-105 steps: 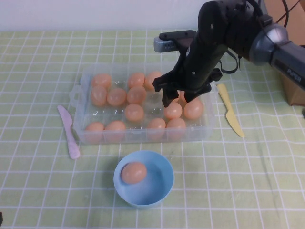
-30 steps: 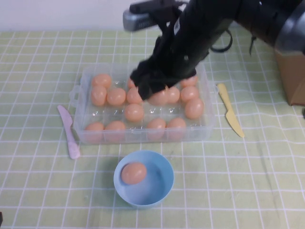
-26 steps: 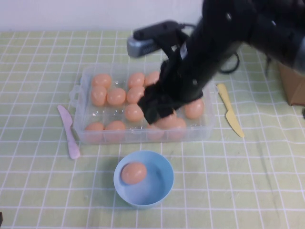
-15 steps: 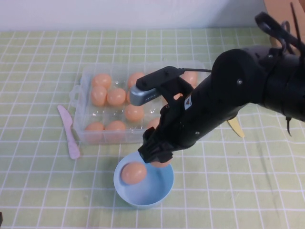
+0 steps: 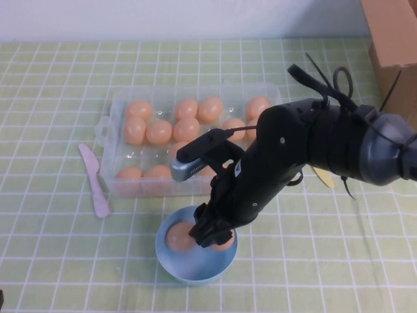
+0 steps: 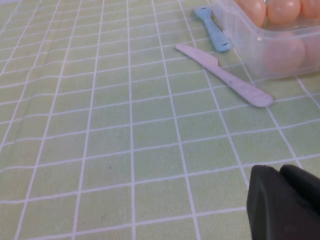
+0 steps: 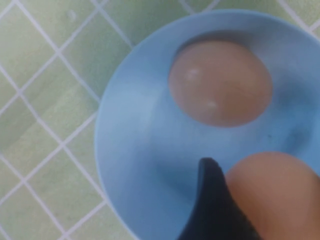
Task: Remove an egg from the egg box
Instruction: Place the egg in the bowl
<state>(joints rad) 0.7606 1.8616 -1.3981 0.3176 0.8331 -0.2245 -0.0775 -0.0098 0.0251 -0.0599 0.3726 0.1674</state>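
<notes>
As I held the rig at this point, I took the step in hand to be the set-down: an egg lifted clear of the box and brought over the bowl, release not yet made.

Item, nearest: left gripper (image 6: 287, 200), parked low over bare desk (image 6: 125, 150) on my left, out of the high view; its jaws were pressed together.

Item: round light-blue bowl (image 5: 176, 267), on the desk in front of the box. One egg already lay loose in it (image 7: 220, 82).

Item: right gripper (image 5: 212, 236), lowered into the bowl, jaws pinching the egg (image 7: 272, 192). That egg sat beside the loose one; I could not tell whether it touched the bowl floor.

Item: pale pink knife (image 5: 94, 181), flat on the desk beside the box's left end, with a small blue utensil (image 6: 212, 27) near it in the left wrist view.

Item: egg box (image 5: 117, 111), clear plastic, beyond the bowl, holding about a dozen eggs in its wells.

Item, farthest: brown carton (image 5: 391, 39) at the right rear corner.

Next move, in my judgement: spread the jaws gently with the egg low so it would not drop or knock its neighbour, then rise straight out past the rim.
</notes>
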